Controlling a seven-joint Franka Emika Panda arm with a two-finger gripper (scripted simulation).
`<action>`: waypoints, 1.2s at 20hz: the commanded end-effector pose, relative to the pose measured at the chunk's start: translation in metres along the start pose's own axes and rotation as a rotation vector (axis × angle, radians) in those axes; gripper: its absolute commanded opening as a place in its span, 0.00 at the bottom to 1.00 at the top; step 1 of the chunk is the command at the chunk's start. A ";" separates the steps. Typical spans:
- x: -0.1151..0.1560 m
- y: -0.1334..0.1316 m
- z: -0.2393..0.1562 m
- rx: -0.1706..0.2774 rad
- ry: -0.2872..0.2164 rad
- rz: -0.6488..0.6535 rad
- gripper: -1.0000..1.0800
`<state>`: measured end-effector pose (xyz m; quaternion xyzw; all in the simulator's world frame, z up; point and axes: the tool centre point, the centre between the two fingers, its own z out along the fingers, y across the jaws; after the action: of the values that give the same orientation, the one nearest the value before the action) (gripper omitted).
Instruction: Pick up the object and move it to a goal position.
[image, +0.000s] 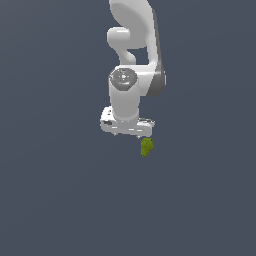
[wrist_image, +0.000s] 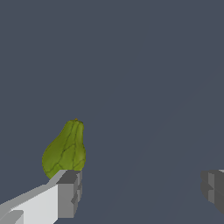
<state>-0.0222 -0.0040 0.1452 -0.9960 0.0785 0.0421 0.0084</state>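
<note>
Item: Panda arm (image: 131, 65), white, entering from the top centre of the exterior view; its upper links are cut off by the frame edge. The wrist body hides most of the claw (image: 127, 134) from this camera; only the pale hand bar and hints of fingers show beneath it.

Item: claw, wrist view (wrist_image: 140, 190). Two grey finger pads (wrist_image: 70, 192) visible, one at lower left, the other partly cut off at the lower right edge. They stand wide apart with nothing between them; nothing is held.

Item: object (image: 146, 147), small olive-green ribbed lump, tapering to one end. In the exterior view it sits just below and right of the claw, centre frame. In the wrist view the object (wrist_image: 65, 151) shows behind the lower-left finger pad, which covers its base; it lies outside the gap. Whether pad and object touch cannot be told, possibly only overlapping in view.

Item: surface (image: 60, 200). Uniform dark slate-grey fill across both views; no edge, horizon or wall distinguishable. Faint paler streaks cross the lower right of the wrist view.
</note>
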 end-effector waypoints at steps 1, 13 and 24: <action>-0.001 -0.006 0.004 -0.001 0.005 0.038 0.96; -0.008 -0.044 0.028 0.000 0.039 0.282 0.96; -0.018 -0.076 0.048 0.008 0.070 0.495 0.96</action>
<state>-0.0311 0.0708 0.1019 -0.9515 0.3075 0.0100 -0.0008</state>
